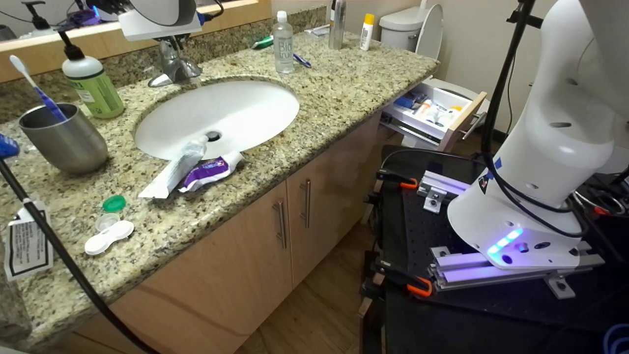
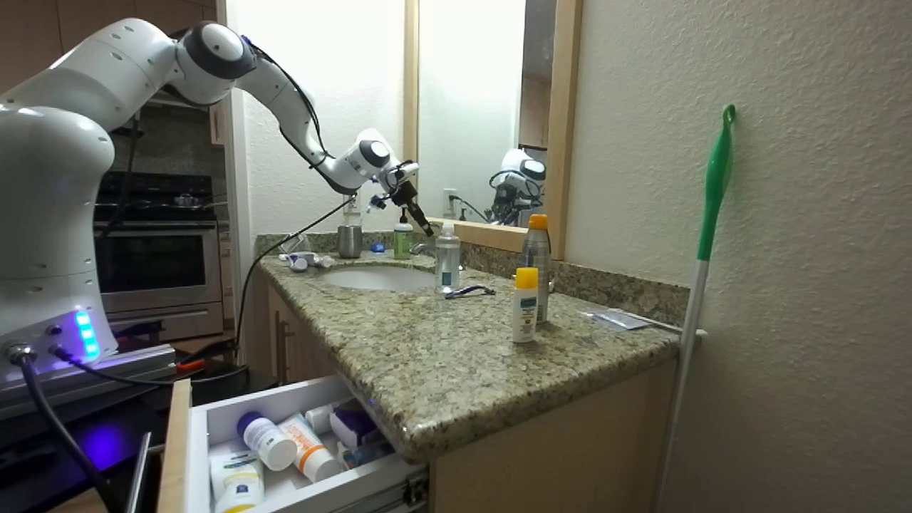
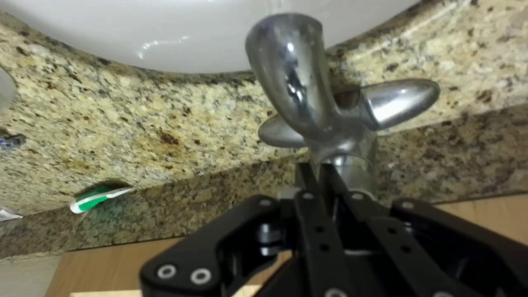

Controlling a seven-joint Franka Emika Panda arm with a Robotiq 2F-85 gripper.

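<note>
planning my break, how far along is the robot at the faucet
Looks done: getting the gripper to the faucet; it overlaps the faucet's rear in the wrist view. In hand: the jaws stand nearly together, though contact can't be told. Left, probably: working the faucet and backing away, since the gripper is right there; a faint streak at the spout may be water.

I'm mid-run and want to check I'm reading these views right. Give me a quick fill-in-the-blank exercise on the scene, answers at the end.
1. In the wrist view, the pincer points at the faucet from the picture's ____ edge.
2. The toothbrush stands in the metal cup, head pointing ____.
3. The drawer is pulled ____.
4. The small white bottle beside the tall silver can has a ____ cap.

Missing words: bottom; up; open; yellow.
</note>
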